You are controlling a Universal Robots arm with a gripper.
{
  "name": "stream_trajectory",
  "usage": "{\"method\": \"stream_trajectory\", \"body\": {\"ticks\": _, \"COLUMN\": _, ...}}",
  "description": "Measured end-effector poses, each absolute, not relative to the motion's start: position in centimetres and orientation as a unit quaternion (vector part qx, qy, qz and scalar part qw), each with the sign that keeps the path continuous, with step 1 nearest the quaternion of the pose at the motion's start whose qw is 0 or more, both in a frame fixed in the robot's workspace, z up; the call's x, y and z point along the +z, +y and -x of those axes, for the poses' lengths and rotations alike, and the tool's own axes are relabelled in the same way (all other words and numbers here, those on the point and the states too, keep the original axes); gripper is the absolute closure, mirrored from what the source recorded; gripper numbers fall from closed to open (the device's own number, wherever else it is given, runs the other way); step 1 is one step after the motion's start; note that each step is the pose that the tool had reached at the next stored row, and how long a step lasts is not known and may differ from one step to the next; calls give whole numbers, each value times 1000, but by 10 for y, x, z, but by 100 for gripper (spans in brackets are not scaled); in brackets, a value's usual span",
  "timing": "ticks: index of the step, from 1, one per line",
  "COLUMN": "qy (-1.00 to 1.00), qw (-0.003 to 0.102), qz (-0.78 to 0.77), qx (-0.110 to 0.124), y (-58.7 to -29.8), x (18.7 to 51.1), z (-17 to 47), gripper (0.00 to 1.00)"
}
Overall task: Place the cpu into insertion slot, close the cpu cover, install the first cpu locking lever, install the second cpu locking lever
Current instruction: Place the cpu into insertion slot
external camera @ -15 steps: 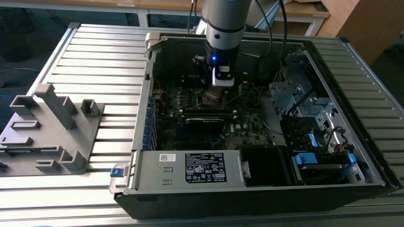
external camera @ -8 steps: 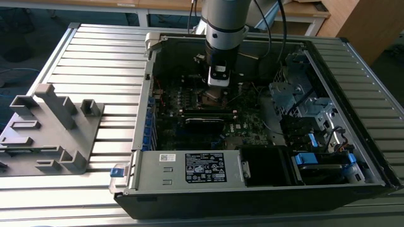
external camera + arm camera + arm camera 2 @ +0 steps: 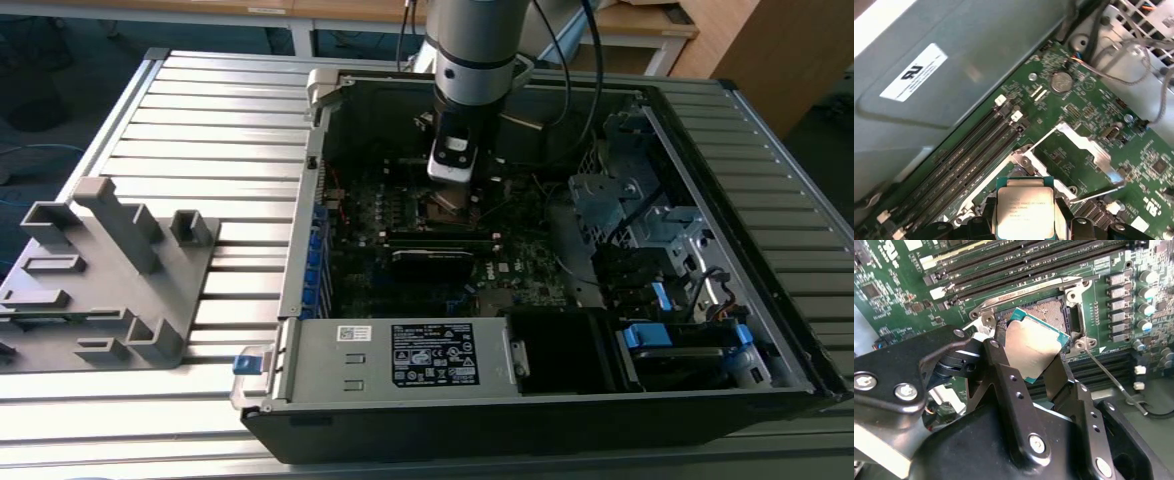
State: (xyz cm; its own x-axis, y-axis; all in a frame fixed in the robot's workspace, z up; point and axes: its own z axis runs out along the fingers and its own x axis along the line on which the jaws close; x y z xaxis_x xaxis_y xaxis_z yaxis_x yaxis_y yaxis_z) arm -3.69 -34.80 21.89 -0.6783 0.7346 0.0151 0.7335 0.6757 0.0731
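In the exterior view a black label (image 3: 434,355) with white print and a small white sticker (image 3: 354,333) sit on the grey metal box (image 3: 318,368), too small to read. In the first wrist view a white label (image 3: 913,72) with a black mark sits on the grey panel (image 3: 984,55), and faint print lines cross the chip (image 3: 1025,210).

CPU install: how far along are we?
Nothing is finished yet. In hand: the gripper is shut on the cpu, held over the socket, not seated. Left: the cover stands open and a locking lever is swung out, so seating, cover and both levers remain.
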Motion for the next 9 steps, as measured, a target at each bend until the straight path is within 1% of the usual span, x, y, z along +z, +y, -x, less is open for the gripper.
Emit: {"method": "stream_trajectory", "body": {"ticks": 9, "qy": 913, "qw": 8, "qz": -405, "qx": 36, "y": -348, "x": 219, "z": 37, "gripper": 46}}
